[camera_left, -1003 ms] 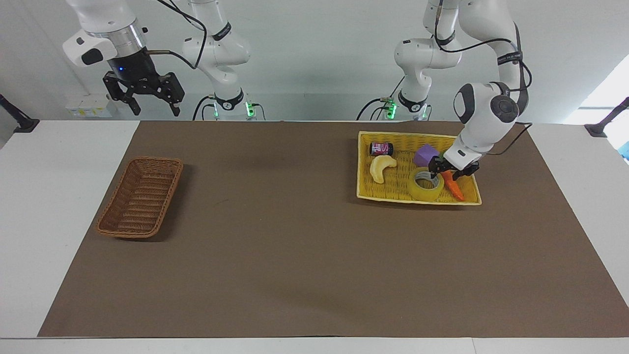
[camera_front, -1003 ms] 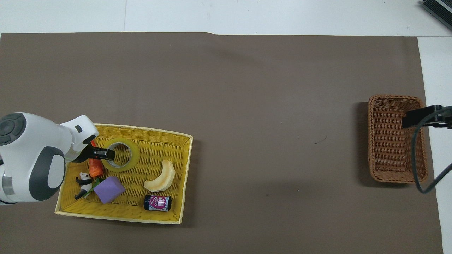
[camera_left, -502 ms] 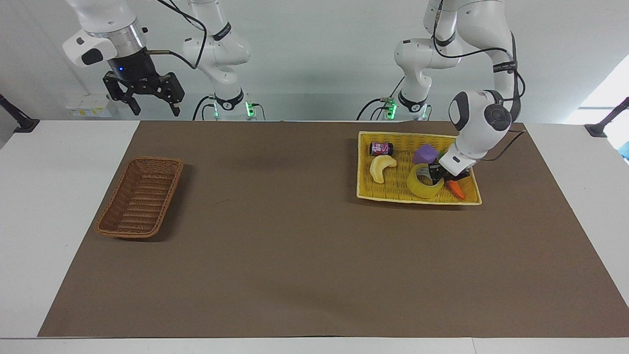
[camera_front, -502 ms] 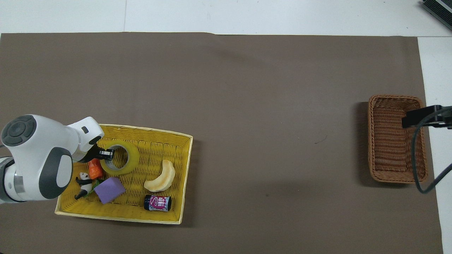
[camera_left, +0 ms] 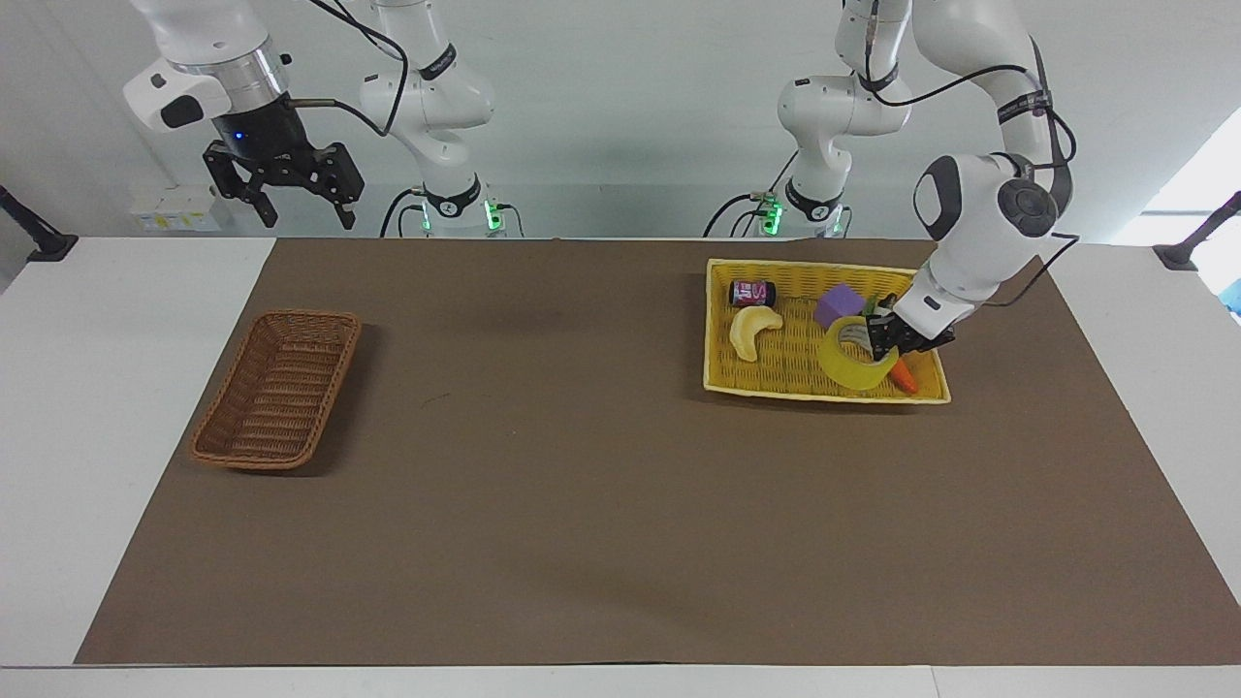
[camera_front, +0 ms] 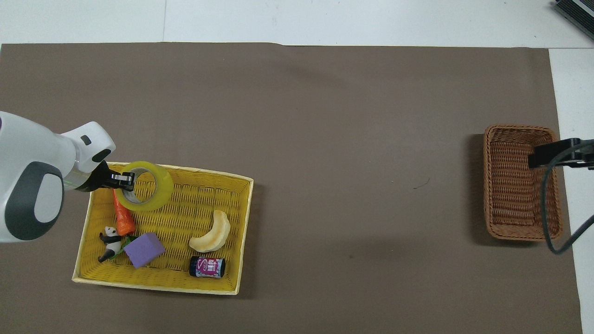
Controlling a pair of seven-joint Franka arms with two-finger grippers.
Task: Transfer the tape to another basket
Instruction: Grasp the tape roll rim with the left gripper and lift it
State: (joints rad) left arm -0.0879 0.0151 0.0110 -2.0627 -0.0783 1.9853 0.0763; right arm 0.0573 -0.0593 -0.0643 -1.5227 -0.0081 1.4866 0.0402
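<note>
The translucent yellow tape roll (camera_left: 857,355) is gripped by the left gripper (camera_left: 884,337), raised over the yellow woven tray (camera_left: 776,388); the right gripper (camera_left: 291,194) is held open, waiting.

the tray (camera_left: 727,383) sits at the left arm's end of the surface (camera_left: 582,504), holding a banana toy (camera_left: 752,330), can (camera_left: 752,292), block (camera_left: 840,304) and carrot (camera_left: 904,376); the tape (camera_left: 857,355) seems raised over it. the basket (camera_left: 276,388) lies well apart, at the right arm's end.
</note>
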